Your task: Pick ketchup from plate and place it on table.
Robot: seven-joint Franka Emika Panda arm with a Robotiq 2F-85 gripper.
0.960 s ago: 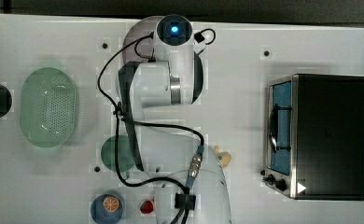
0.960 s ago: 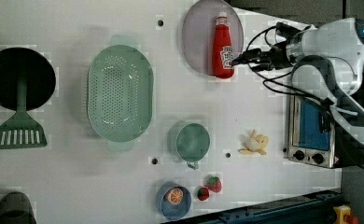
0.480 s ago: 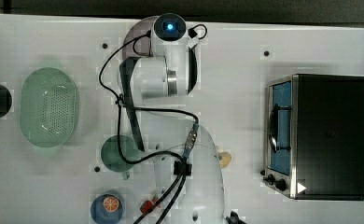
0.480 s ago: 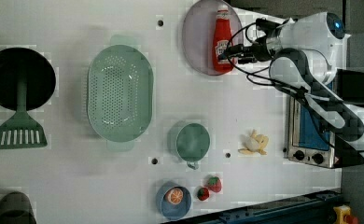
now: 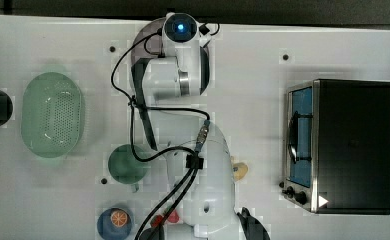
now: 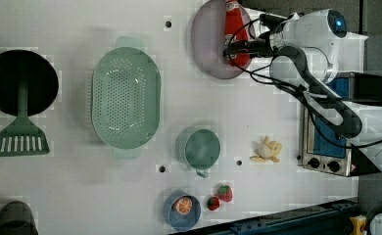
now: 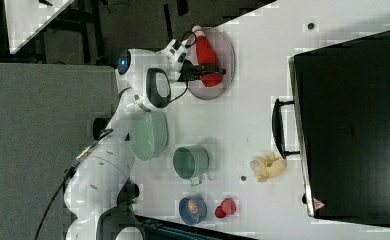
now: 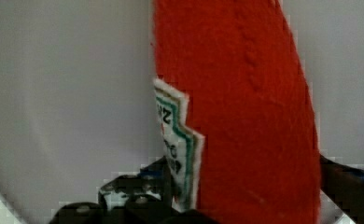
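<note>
Lying on its side on the pale lilac plate (image 6: 208, 44), the ketchup (image 6: 238, 36) sits at the far edge of the white counter (image 6: 179, 98), its white cap pointing off toward the counter's rim in the right view. The arm's tool (image 6: 235, 45) reaches across the bottle's body with its dark fingers (image 8: 124, 196) spread wide, one on each side of the red bottle; I can't tell whether they touch it. Close up from the wrist, the red body and the edge of its white label sit right between those fingers. Elsewhere on the counter sit a green strainer basket (image 6: 125, 98), a dark green cup (image 6: 202, 148), a small blue dish (image 6: 181, 210) holding an orange slice, two strawberries (image 6: 219, 197) just beside it, and a toaster oven (image 5: 340, 145).
</note>
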